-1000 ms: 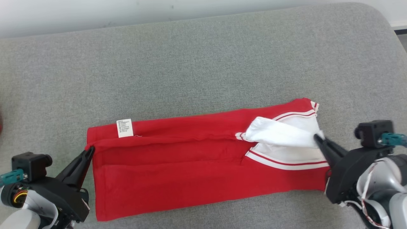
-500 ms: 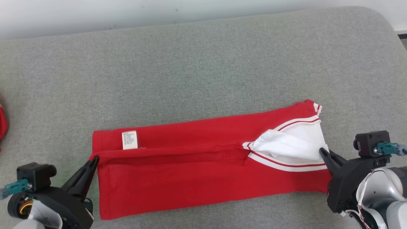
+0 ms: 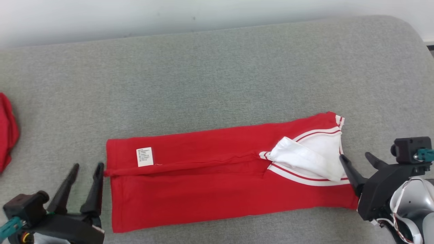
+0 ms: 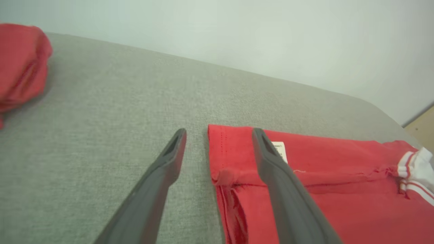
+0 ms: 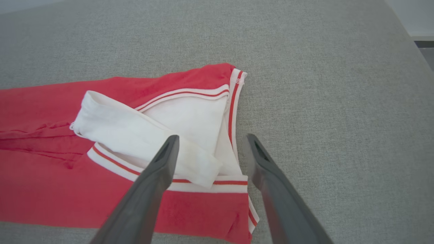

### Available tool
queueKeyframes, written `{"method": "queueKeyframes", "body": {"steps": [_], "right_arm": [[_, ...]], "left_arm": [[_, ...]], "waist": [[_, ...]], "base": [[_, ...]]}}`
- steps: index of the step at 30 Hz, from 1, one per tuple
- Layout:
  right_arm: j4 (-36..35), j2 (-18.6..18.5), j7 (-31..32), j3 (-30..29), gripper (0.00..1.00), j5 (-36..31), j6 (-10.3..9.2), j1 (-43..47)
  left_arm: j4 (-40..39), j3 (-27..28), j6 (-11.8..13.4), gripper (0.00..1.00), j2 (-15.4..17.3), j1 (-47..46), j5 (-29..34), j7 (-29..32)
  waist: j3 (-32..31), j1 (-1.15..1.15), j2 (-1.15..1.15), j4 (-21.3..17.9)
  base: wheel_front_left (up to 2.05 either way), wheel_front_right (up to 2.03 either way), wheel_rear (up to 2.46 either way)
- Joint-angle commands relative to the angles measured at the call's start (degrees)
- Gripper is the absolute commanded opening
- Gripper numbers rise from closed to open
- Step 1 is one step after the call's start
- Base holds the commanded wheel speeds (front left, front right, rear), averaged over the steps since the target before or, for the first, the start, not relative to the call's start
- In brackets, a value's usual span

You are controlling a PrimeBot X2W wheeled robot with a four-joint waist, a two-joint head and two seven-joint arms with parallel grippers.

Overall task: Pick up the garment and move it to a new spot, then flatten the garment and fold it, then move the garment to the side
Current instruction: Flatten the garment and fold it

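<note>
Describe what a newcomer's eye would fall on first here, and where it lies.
A bright red garment, folded into a long band, lies across the grey cushion. Its white sleeve is draped over the striped right end, with a white label near the left end. The open left gripper and open right gripper flank its two ends.

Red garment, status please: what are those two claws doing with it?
Left gripper open, right gripper open, nothing held. Garment lies folded lengthwise on grey cushion. Other red cloth far left, apart.
</note>
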Motion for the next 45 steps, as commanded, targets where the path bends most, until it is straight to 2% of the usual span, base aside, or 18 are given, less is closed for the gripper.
{"method": "queueKeyframes", "body": {"steps": [1,5,7,13,16,20,27,37,38,39,45], "right_arm": [[0.1,0.1,0.2,-0.5,1.00,0.0,-0.14,-0.6],[1.9,0.3,0.8,-2.1,1.00,-0.2,-0.14,-1.3],[3.3,0.8,1.1,-2.8,1.00,0.3,-0.14,-2.2],[8.1,1.0,2.2,-4.2,1.00,0.0,-0.14,-4.4],[10.4,1.2,2.3,-4.6,1.00,-0.3,-0.14,-5.5],[14.4,1.1,2.2,-4.9,1.00,-0.3,-0.14,-7.1],[22.8,0.1,1.0,-4.3,1.00,-1.2,-0.14,-10.6],[32.0,0.5,-0.2,-3.0,1.00,0.4,-0.14,-12.6],[32.4,0.4,-0.3,-2.8,0.39,0.3,-0.14,-12.5],[32.7,0.1,-0.6,-2.5,0.00,0.4,-0.14,-12.6],[32.6,-2.5,-3.5,-4.3,0.00,-1.0,-0.17,-12.0]], "left_arm": [[-1.2,2.3,0.4,1.00,-1.6,1.1,2.1,-0.3],[-5.4,11.8,-0.3,1.00,-9.1,5.9,10.6,-0.3],[-7.0,16.2,-1.5,1.00,-12.8,7.5,15.0,-0.3],[-10.0,25.9,-4.6,1.00,-22.2,10.5,25.6,-0.3],[-10.7,28.5,-5.3,1.00,-25.1,11.0,29.4,-0.3],[-9.8,28.7,-5.6,1.00,-26.8,11.8,31.5,-0.3],[-8.4,26.5,-5.4,1.00,-26.3,11.4,31.4,-0.3],[-7.7,26.1,-5.4,1.00,-25.7,11.9,30.5,-0.3],[-7.6,26.0,-5.4,1.00,-25.7,12.0,30.5,-0.3],[-7.6,26.0,-5.4,1.00,-25.6,12.1,30.6,-0.3],[-7.3,26.4,-5.4,1.00,-26.0,13.0,31.5,-0.3]], "waist": [[-0.3,0.00,0.00,0.5],[-0.5,0.00,0.00,1.5],[-0.5,0.00,0.00,1.8],[-0.3,0.00,0.00,2.7],[-0.3,0.00,0.00,3.1],[-0.3,0.00,0.00,3.3],[0.2,0.00,0.00,4.4],[0.4,0.00,0.00,5.5],[0.3,0.00,0.00,5.5],[0.1,0.00,0.00,5.5],[-1.7,0.00,0.00,5.0]], "base": [[0.00,0.00,0.00],[0.00,0.00,0.00],[0.00,0.00,0.00],[0.00,0.00,0.00],[0.00,0.00,0.00],[0.00,0.00,0.00],[0.00,0.00,0.00],[0.00,0.00,0.00],[0.00,0.00,0.00],[0.00,0.00,0.00],[0.00,0.00,0.00]]}}
